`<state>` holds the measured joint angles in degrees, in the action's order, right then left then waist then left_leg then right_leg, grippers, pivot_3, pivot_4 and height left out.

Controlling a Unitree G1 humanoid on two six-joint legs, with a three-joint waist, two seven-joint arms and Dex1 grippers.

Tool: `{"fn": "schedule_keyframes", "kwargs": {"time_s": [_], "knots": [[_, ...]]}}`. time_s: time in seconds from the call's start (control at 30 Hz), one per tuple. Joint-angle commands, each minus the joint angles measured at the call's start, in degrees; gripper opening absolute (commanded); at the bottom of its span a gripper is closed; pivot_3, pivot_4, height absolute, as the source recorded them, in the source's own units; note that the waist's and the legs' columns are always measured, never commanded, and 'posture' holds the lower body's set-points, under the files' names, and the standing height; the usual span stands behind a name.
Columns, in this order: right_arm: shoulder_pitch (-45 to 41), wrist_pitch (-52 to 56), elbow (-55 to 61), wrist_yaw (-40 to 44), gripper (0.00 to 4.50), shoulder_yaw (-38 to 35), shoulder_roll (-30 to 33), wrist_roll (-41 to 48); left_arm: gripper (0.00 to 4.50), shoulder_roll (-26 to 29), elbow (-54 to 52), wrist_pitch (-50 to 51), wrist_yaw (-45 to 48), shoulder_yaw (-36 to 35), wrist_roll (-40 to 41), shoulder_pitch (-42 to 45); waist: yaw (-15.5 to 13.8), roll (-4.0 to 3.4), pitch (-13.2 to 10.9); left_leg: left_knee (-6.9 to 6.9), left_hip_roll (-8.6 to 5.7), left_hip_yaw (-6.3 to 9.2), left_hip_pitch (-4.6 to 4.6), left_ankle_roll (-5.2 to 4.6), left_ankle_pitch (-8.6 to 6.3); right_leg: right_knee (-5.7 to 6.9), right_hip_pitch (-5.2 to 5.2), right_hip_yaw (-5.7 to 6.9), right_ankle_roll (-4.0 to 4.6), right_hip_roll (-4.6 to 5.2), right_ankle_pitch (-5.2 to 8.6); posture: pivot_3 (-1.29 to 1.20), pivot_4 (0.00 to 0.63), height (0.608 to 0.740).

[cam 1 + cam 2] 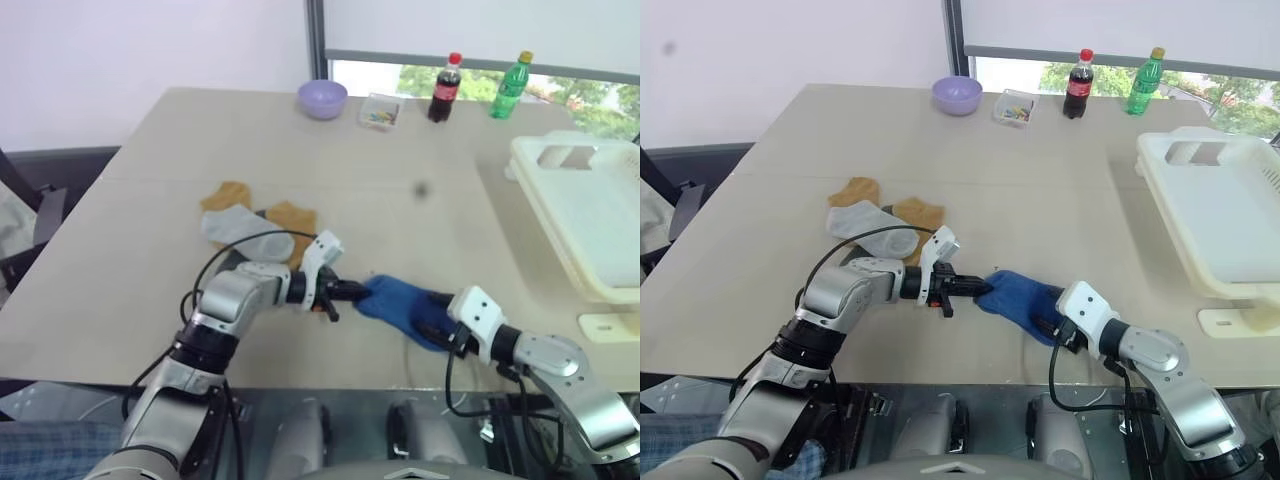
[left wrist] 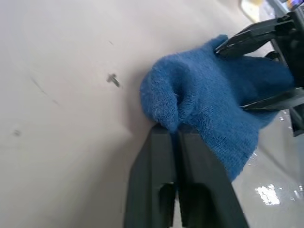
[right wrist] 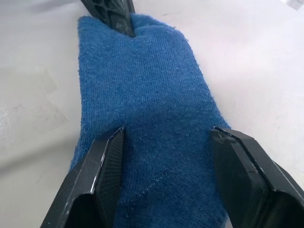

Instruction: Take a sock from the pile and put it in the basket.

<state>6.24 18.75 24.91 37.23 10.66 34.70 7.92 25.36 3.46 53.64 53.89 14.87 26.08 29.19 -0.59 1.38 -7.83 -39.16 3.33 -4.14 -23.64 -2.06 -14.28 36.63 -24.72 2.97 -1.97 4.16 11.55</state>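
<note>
Near the table's front edge, the blue sock (image 1: 400,305) lies lengthwise between both grippers; left gripper (image 1: 352,291) pinches its end closed; right gripper (image 3: 166,142) straddles it, fingers apart.

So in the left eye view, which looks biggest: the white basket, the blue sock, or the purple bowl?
Largest to smallest as they look:
1. white basket
2. blue sock
3. purple bowl
The bowl sits farther from the camera, so it may look smaller than it is.
</note>
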Motion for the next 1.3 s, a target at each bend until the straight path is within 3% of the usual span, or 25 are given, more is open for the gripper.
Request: {"fn": "schedule_keyframes", "kwargs": {"time_s": [0.03, 0.37, 0.53, 0.67, 0.8, 1.03, 1.3], "knots": [[0.51, 1.46, -1.28, 0.72, 2.95, 1.91, -0.1, -0.99, 0.03, -0.4, 1.35, 5.27, 0.67, 0.92, 1.73, -2.17, 0.04, 0.0, 0.0, 0.0, 0.0, 0.0, 0.0, 0.0, 0.0, 0.0, 0.0, 0.0, 0.0, 0.0, 0.0, 0.0, 0.15, 0.736], [-0.19, 1.25, -1.95, 1.15, 2.95, 2.31, -0.78, -1.47, 0.03, -3.89, 4.33, 9.2, -0.56, -7.67, 7.73, -0.96, 0.04, 0.0, -0.02, 0.02, 0.0, 0.03, -0.02, 0.0, 0.0, -0.01, -0.03, 0.02, 0.0, 0.0, 0.0, 0.0, 0.15, 0.736], [-0.2, 1.28, -2.06, 1.2, 2.95, 2.39, -1.14, -1.69, 0.03, -8.4, 6.84, 15.25, -2.75, -16.15, 14.06, 0.44, 0.01, 0.03, -0.06, 0.02, 0.0, 0.05, -0.04, 0.0, 0.0, -0.01, -0.04, 0.06, 0.0, 0.01, 0.0, 0.0, 0.15, 0.736], [-0.21, 1.21, -2.12, 0.92, 2.95, 2.44, -1.51, -1.95, 0.03, -8.39, 5.87, 17.62, -1.46, -17.65, 16.81, -0.24, 0.17, 0.08, -0.11, 0.03, -0.01, 0.05, -0.11, 0.0, 0.0, -0.02, -0.04, 0.06, 0.0, -0.01, 0.0, 0.0, 0.15, 0.736], [-0.11, 1.16, -2.13, 0.85, 2.95, 2.52, -1.66, -2.06, 1.23, -7.81, 5.87, 19.55, -1.03, -17.5, 18.29, -0.31, 0.32, 0.14, -0.26, 0.03, 0.0, 0.05, -0.1, 0.0, 0.0, -0.02, -0.05, 0.06, 0.0, -0.01, 0.0, 0.0, 0.15, 0.736], [0.29, 1.29, -1.74, 0.91, 2.95, 2.64, -1.58, -2.19, 4.41, -7.57, 4.79, 23.11, -0.41, -16.9, 20.82, -1.39, 0.78, 0.15, -0.3, 0.04, 0.0, 0.06, -0.11, 0.0, 0.0, -0.04, -0.05, 0.06, 0.0, 0.01, 0.0, 0.0, 0.15, 0.736], [0.9, 1.33, -1.36, 0.76, 2.95, 2.6, -1.45, -2.29, 4.47, -8.98, 5.11, 26.9, 0.48, -20.74, 26.79, -0.66, 0.97, 0.18, -0.38, 0.11, 0.0, 0.07, -0.14, 0.0, 0.0, -0.12, -0.06, 0.07, 0.0, 0.03, 0.0, 0.0, 0.15, 0.736]]}}
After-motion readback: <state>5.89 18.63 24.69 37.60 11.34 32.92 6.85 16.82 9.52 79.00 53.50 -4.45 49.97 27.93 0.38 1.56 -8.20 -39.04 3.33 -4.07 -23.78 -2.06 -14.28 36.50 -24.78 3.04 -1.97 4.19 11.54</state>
